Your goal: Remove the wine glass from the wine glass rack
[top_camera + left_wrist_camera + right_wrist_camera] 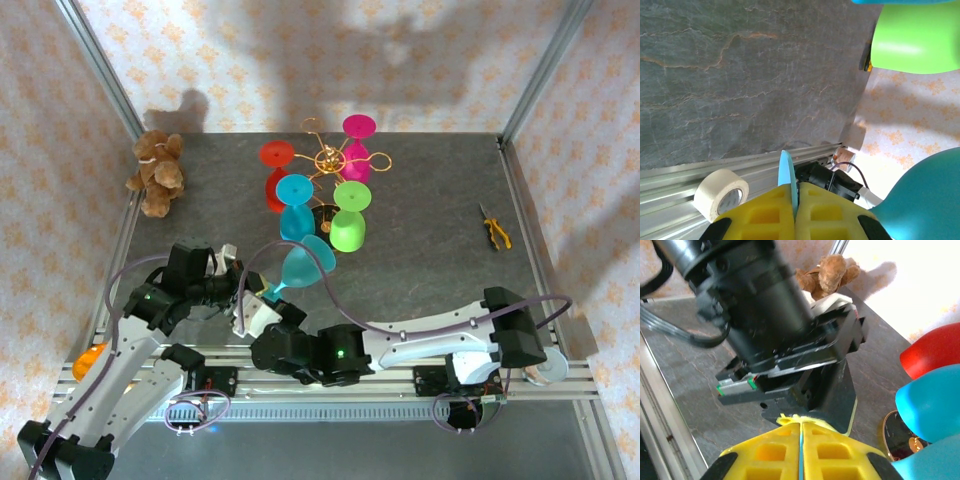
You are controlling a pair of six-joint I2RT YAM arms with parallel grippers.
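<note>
The gold wire wine glass rack stands at the middle back of the table. From its arms hang a red glass, a magenta glass, a blue glass and a green glass. A teal wine glass is off the rack, tilted, its bowl towards the rack. Both grippers hold its thin round foot. My left gripper is shut on the foot's edge. My right gripper is shut on the same foot, which shows as a thin teal line between the yellow fingers.
A teddy bear lies at the back left, yellow pliers at the right. A tape roll sits on the near rail. The rack's black base and two hanging bowls are close to the right wrist.
</note>
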